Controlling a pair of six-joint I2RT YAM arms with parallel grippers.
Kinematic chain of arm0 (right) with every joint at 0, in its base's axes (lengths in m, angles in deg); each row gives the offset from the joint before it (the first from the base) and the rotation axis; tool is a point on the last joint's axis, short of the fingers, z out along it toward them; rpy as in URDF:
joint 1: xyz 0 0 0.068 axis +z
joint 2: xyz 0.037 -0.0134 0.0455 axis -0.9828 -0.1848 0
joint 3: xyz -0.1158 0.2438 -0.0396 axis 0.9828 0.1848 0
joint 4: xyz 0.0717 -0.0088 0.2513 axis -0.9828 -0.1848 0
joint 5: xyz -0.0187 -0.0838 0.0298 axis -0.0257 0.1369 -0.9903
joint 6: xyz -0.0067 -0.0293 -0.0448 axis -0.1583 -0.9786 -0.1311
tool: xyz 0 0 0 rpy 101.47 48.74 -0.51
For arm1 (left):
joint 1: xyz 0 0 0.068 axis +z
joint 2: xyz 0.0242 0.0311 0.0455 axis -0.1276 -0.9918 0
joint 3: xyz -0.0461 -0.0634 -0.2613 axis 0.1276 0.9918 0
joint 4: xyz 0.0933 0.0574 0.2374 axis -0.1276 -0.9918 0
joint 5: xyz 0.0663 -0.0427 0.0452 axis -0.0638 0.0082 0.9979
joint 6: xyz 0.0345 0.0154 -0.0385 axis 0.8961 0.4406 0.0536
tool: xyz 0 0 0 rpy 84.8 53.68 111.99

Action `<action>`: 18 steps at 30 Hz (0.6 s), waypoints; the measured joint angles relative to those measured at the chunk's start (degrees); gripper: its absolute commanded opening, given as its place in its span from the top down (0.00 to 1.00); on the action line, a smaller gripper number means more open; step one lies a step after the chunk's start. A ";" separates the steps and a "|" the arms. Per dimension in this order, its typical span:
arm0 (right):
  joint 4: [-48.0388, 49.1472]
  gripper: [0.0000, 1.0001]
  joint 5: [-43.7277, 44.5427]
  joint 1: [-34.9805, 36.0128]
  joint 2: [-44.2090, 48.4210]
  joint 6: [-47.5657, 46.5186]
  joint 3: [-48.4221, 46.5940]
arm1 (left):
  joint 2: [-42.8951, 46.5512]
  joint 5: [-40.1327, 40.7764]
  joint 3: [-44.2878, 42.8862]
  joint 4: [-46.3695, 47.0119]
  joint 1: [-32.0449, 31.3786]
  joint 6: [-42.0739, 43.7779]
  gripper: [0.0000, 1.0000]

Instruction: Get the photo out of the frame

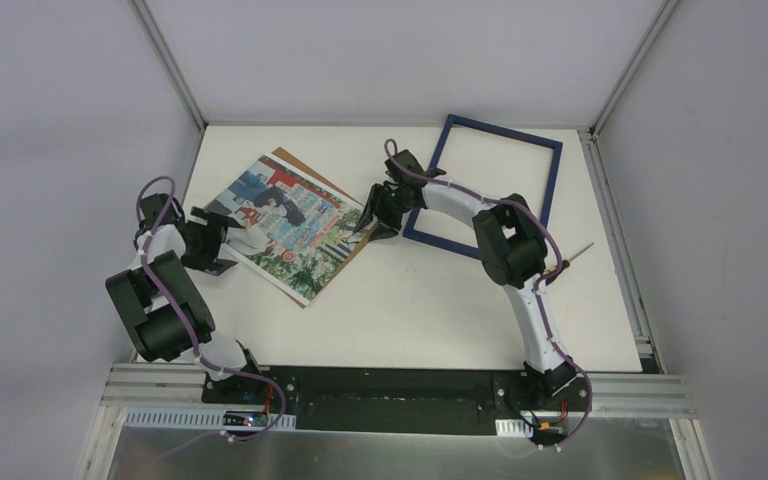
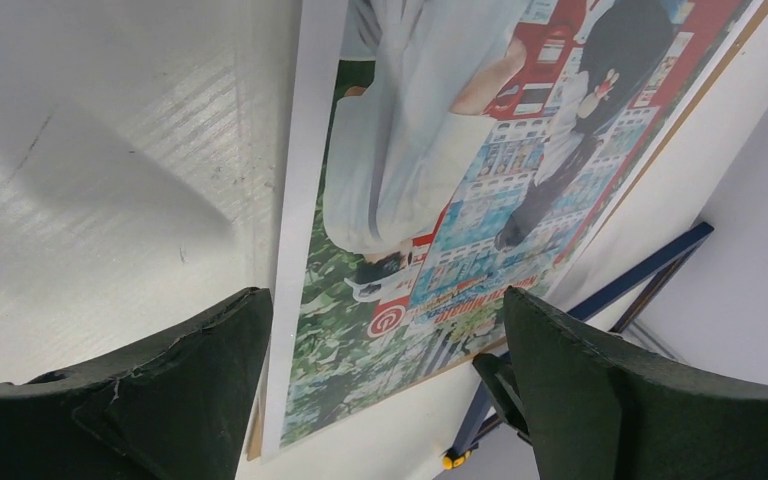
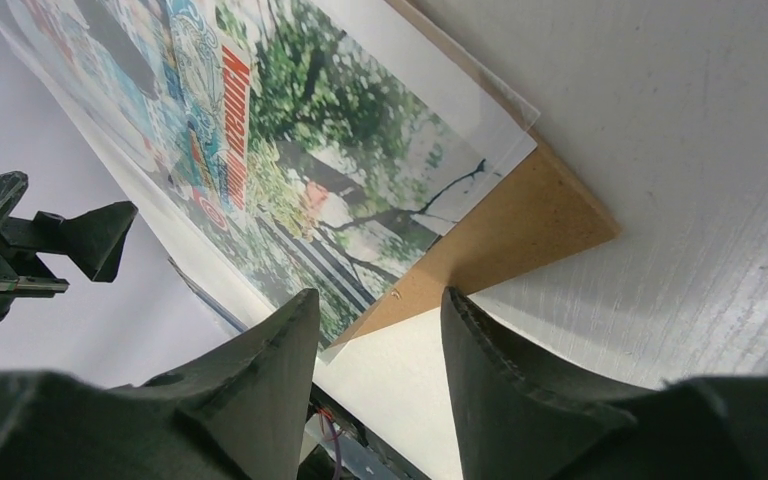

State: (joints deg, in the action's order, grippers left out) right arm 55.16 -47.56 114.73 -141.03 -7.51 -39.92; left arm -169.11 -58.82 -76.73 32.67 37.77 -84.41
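Top view: the photo (image 1: 285, 225) lies on a brown backing board (image 1: 298, 162), left of the frame (image 1: 500, 125); left wrist: left gripper (image 2: 385, 300) spread open above the photo; right wrist: right gripper (image 3: 378, 298) parted, empty, at the board's corner.

White tubular links between bulky black joint housings on the left arm (image 1: 165, 300) and the right arm (image 1: 508, 248). Purple cables (image 1: 152, 196) looped alongside, with red wiring at the black bases (image 1: 550, 385). Matte dark fingers (image 2: 185, 375), wedge-shaped and scuffed along the edges.
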 measured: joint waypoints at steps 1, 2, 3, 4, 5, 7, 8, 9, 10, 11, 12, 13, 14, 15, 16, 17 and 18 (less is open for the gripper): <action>-0.26 0.45 0.04 -0.02 0.02 -0.26 -0.13 | -0.02 -0.09 0.35 0.15 0.00 -0.13 0.11; -0.44 0.43 0.09 -0.11 0.13 -0.59 -0.20 | -0.07 -0.15 0.68 0.28 0.00 -0.20 0.10; -0.72 0.41 0.20 -0.22 0.24 -0.74 -0.28 | -0.17 -0.17 0.90 0.26 0.00 -0.33 0.09; -1.03 0.40 0.33 -0.39 0.35 -1.01 -0.39 | -0.44 -0.15 1.03 0.26 0.00 -0.37 0.09; -1.33 0.40 0.57 -0.66 0.46 -1.29 -0.44 | -0.70 -0.11 1.09 0.15 0.00 -0.46 0.09; -2.40 0.39 1.44 -1.40 0.55 -2.01 -0.68 | -0.90 0.13 1.16 -0.31 0.00 -0.50 0.09; -3.21 0.39 1.88 -1.97 0.55 -2.34 -1.11 | -0.79 0.31 1.27 -0.59 0.00 -0.50 0.09; -3.82 0.40 2.10 -2.54 0.55 -2.56 -1.55 | -0.66 0.50 1.44 -0.85 0.00 -0.50 0.09; -4.52 0.42 2.21 -3.21 0.55 -2.80 -2.36 | -0.52 0.61 1.55 -1.16 0.00 -0.46 0.09; -4.98 0.46 2.25 -3.74 0.55 -3.06 -3.37 | -0.39 0.81 1.70 -1.62 0.00 -0.44 0.10; -5.29 0.49 2.25 -4.24 0.55 -3.23 -4.44 | -0.31 0.90 1.73 -2.10 0.00 -0.37 0.11; -5.40 0.51 2.27 -4.59 0.55 -3.43 -5.35 | -0.31 0.90 1.73 -2.25 0.00 -0.33 0.13; -5.35 0.52 2.38 -4.85 0.55 -3.43 -6.49 | -0.35 0.98 1.73 -2.36 0.00 -0.26 0.14; -5.25 0.54 2.49 -4.92 0.55 -3.37 -7.48 | -0.48 1.03 1.70 -2.51 0.00 -0.07 0.15; -5.18 0.54 2.51 -4.83 0.55 -3.28 -8.11 | -0.85 1.14 1.57 -2.69 0.00 0.31 0.18; -4.76 0.55 2.51 -4.55 0.55 -2.91 -8.68 | -1.33 1.40 1.42 -2.75 0.00 0.48 0.21; -4.33 0.55 2.43 -4.22 0.55 -2.62 -8.81 | -1.97 1.51 1.14 -2.89 0.00 0.74 0.22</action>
State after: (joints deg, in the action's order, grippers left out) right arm 50.83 -45.13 110.51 -140.48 -10.14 -48.72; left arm -171.08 -57.31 -75.59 29.78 37.77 -83.67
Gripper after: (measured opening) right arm 0.465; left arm 0.831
